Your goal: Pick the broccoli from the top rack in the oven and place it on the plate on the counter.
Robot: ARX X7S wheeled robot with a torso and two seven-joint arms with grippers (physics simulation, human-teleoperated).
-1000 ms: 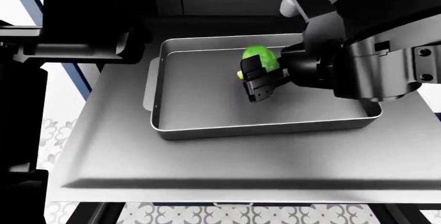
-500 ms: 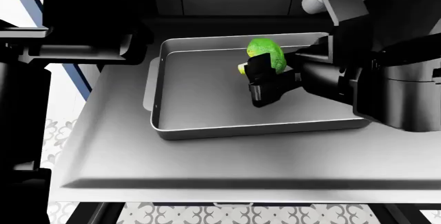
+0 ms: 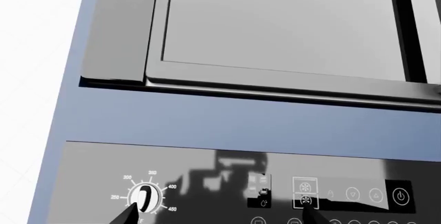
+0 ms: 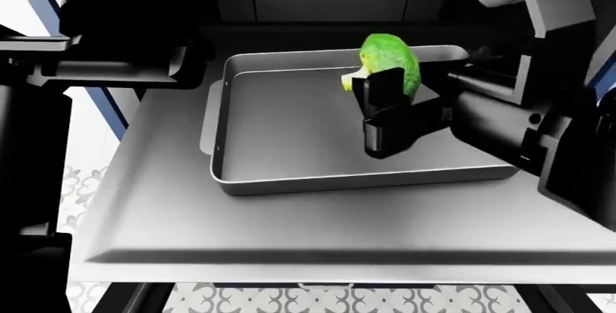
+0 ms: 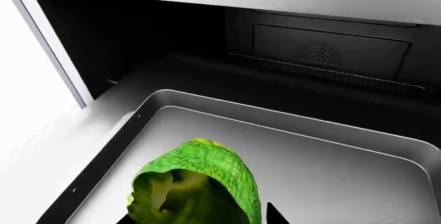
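our right gripper [image 4: 393,111] has its jaws closed on the broccoli [image 4: 393,68], one dark finger crossing the front of the floret in the head view and the green crown and pale stem showing above it. in the right wrist view the broccoli [image 5: 196,188] fills the low middle, dark fingertips just showing beside it, so we judge the hold to be low on the piece rather than around its middle. it appears to hang clear above the baking tray [image 4: 288,147], though we cannot tell for sure that it has left the tray floor.

the tray sits on the top rack [image 4: 288,219], which is drawn out in front of the oven [image 5: 165,43] cavity. the plate and the counter are not in any view, so the carry is all ahead of us.

our left gripper is barely in view; its wrist camera shows only its fingertips and the oven control panel [image 3: 276,193] with a dial [image 3: 143,198].

what could go wrong: the floret is rounded and gripped near one end, so a quick swing could let it pivot or slip and drop back into the tray or onto the rack. pulling out low could catch the tray's rim, and a wide sweep could knock the right arm on the oven frame.
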